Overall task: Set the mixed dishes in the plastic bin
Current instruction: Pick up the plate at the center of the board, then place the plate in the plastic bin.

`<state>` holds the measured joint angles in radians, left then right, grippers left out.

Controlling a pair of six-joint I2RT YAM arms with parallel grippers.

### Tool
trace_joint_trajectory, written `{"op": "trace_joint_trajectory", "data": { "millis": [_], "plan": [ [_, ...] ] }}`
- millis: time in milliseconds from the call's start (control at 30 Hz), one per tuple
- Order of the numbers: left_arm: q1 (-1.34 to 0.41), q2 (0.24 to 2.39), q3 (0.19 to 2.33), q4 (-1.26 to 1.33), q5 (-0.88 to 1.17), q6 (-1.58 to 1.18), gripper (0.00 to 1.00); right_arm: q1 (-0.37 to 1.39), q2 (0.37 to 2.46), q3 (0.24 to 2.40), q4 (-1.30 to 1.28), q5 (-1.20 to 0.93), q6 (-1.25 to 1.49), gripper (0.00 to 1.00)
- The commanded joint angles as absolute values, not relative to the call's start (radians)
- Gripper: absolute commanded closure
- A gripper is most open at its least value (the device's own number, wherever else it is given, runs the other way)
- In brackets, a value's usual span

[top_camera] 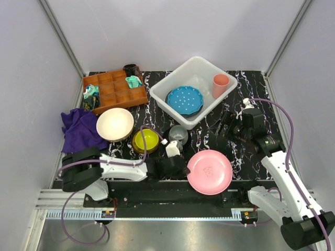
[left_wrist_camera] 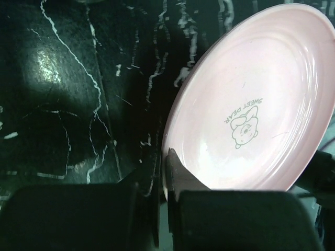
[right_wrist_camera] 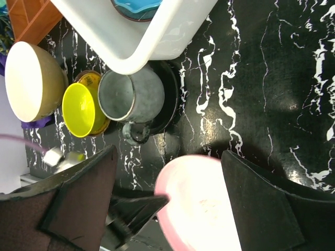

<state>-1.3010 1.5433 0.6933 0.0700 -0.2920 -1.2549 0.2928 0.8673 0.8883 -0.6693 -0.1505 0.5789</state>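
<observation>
Pickup of the pink plate (top_camera: 209,171) looks to be the step in hand. The left gripper (left_wrist_camera: 166,175) is pinched narrow on its left rim, and the plate sits at the front of the worktop (top_camera: 154,117), well apart from the plastic bin (top_camera: 167,104). The right gripper (right_wrist_camera: 168,157) hovers nearby, wide and empty. Next, I'd reckon, comes a lift and a carry over the bin's wall, without the rim slipping.

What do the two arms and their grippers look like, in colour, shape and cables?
The left arm and right arm have white links, black joints and a looping purple cable each. The left gripper and right gripper are black, with flat fingers.
</observation>
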Motion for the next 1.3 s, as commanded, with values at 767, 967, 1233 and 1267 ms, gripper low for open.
{"op": "trace_joint_trajectory", "data": {
  "millis": [767,967,1233,1267],
  "plan": [
    [-0.996,1.164,1.201,-0.66,-0.595,-0.798,1.0,0.296,0.822,1.045,-0.699,0.137,0.534,0.1],
    [-0.829,1.322,1.406,-0.663,-0.525,-0.623,1.0,0.298,0.793,1.0,-0.709,0.112,0.552,0.1],
    [-0.693,1.606,1.669,-0.64,-0.355,-0.557,1.0,0.296,0.753,0.942,-0.712,0.08,0.56,0.09],
    [-0.671,1.659,1.693,-0.64,-0.336,-0.552,1.0,0.296,0.75,0.934,-0.712,0.08,0.56,0.1]
  ]
}}
